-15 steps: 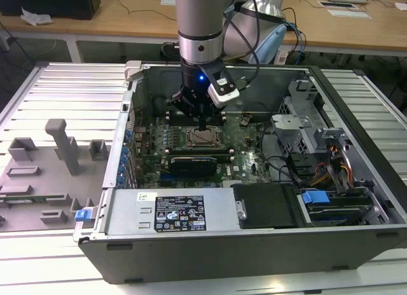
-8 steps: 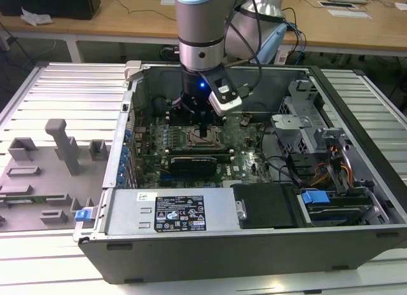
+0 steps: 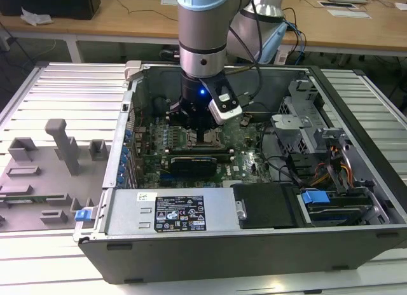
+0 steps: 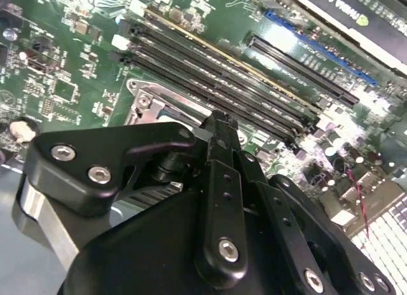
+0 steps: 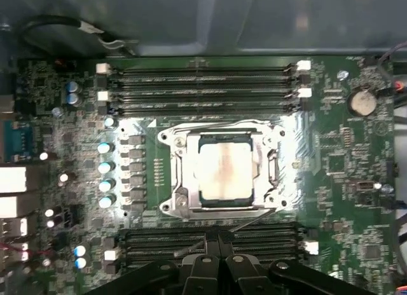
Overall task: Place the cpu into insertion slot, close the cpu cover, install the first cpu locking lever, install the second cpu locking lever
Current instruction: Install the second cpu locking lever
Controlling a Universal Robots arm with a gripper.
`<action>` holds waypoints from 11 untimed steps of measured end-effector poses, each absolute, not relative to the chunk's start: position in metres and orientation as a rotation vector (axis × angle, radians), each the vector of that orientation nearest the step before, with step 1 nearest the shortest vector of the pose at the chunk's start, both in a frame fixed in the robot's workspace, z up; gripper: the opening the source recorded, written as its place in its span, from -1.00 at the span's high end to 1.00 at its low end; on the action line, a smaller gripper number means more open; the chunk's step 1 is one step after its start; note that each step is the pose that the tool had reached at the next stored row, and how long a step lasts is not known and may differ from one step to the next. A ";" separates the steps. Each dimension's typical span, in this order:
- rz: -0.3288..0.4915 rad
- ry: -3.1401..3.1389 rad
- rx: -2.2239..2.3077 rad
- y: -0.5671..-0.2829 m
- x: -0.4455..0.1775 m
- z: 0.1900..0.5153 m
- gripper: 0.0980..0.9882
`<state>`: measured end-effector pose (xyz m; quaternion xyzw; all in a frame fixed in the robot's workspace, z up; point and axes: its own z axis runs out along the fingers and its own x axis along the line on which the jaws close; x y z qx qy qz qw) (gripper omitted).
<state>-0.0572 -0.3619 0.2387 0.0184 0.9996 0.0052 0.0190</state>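
Fingers (image 5: 219, 250) of my gripper (image 5: 219, 244) look pressed together with nothing between them, their tips hanging just beside the socket's edge, over the memory slots (image 5: 210, 244) that run along that side; in the second wrist view the same narrow black tip sits low above the board. From there outward, the cpu (image 5: 222, 174) lies flat in the insertion slot, its pale metal face showing through the window of the cpu cover (image 5: 184, 174), which appears to be lying down over it. A thin locking lever (image 5: 251, 224) runs by my tips, seemingly not yet tucked under its catch. To do this step well, I judge I should push the lever with the closed tip low and steady, sideways under its hook, keeping off the chip. In the exterior view my arm stands inside the open computer case (image 3: 356, 85).
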 end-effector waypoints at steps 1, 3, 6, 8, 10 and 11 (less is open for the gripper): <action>0.016 3.103 0.057 -0.362 -0.057 0.239 0.98; 0.017 3.103 0.057 -0.362 -0.057 0.239 0.98; 0.017 3.095 0.057 -0.362 -0.059 0.237 0.98; 0.025 3.085 0.057 -0.362 -0.061 0.236 0.98; 0.033 3.077 0.056 -0.362 -0.064 0.234 0.98; 0.042 3.070 0.056 -0.363 -0.067 0.234 0.98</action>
